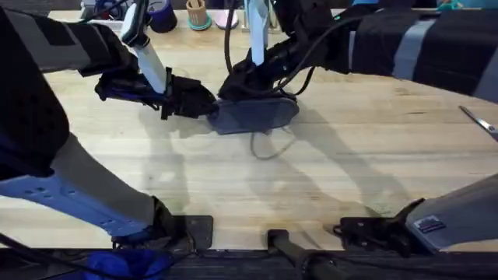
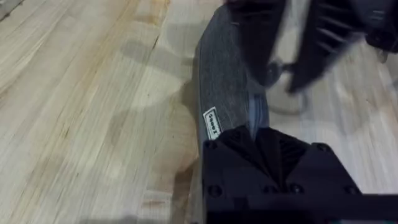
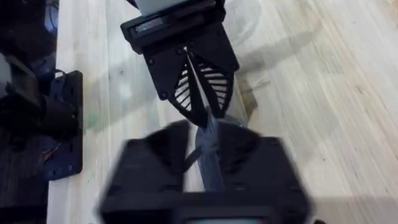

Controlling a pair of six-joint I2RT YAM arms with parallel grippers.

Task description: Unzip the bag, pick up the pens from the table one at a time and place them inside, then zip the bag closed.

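A wide tabletop of long pale wooden planks [image 1: 257, 179] carries an oblong blue-grey fabric pencil pouch with rounded ends [image 1: 255, 113], lying flat toward the far middle of the table in the overhead view. Both robot arms meet at it.

The left arm reaches in from the left, and its black two-finger gripper [image 1: 204, 103] sits at the pouch's left end, touching it. In the left wrist view, that gripper [image 2: 266, 146] rests against the pouch [image 2: 225, 87] beside a small white label [image 2: 211, 123] sewn into the seam. In the right wrist view, the left gripper [image 3: 200, 111] shows its fingers [image 3: 184, 87] pressed together to a point, clenched on the end of the pouch [image 3: 210, 155], which looks like a narrow grey strip there.

The right arm reaches across from the upper right, and its black gripper [image 1: 247, 87] sits over the top edge of the pouch. The right wrist view shows its own gripper [image 3: 208, 180] straddling the pouch, blurred; whether its fingers are closed on anything cannot be told. In the left wrist view it [image 2: 298, 68] appears as a dark blurred shape over the pouch's far end.

A thin grey loop of cord [image 1: 268, 148] lies on the wood just in front of the pouch. Silver scissors [image 1: 478, 120] lie well apart at the right edge.
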